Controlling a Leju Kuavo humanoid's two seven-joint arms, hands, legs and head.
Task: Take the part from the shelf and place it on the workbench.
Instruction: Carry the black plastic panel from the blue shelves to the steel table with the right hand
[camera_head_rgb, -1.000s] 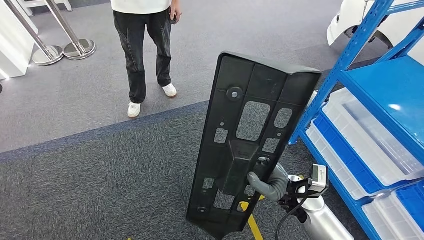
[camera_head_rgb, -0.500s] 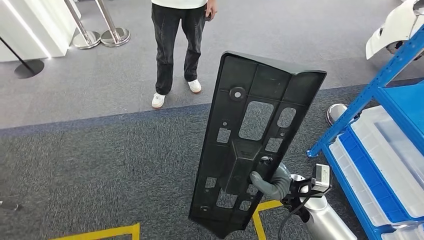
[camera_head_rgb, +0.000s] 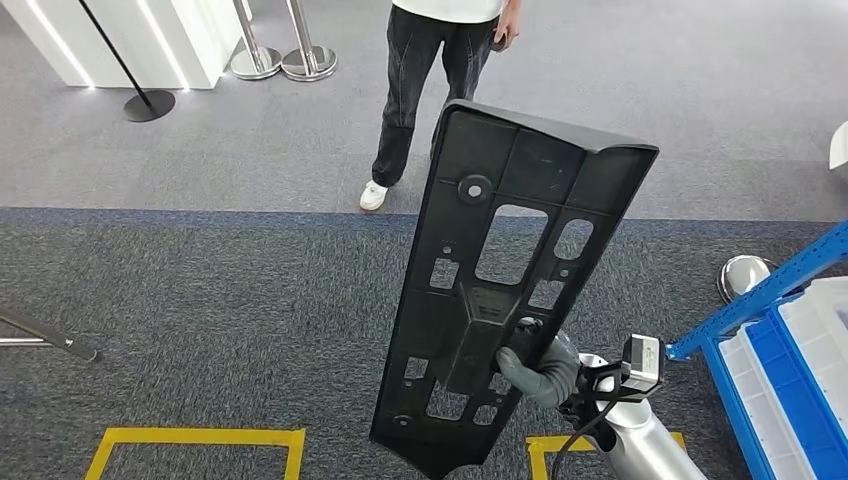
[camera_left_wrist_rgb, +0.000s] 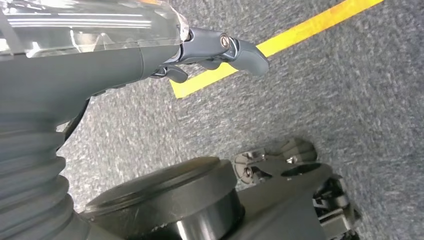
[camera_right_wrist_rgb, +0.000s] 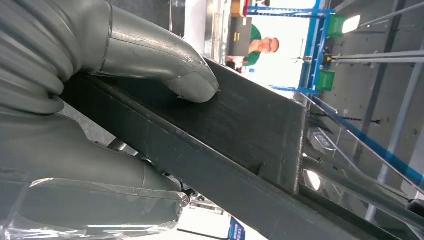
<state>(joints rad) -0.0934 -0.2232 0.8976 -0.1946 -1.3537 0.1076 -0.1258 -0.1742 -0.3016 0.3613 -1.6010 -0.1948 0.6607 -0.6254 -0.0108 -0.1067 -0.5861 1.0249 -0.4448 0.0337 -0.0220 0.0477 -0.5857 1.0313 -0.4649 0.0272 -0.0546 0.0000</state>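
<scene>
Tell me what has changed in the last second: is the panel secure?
The camera swung left as the robot turned: the blue shelf slid toward the right edge, and the person and stanchions shifted right. The right hand still grips the black panel, upright, at the same spot.

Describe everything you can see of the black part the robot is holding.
The black part is a long, flat panel that looks like moulded plastic, with raised ribs, rectangular cut-outs and small round holes. It stands nearly upright over the grey carpet, tilted slightly, its wider end uppermost. The right robot hand grips it near the lower end, thumb pressed on its face.
</scene>
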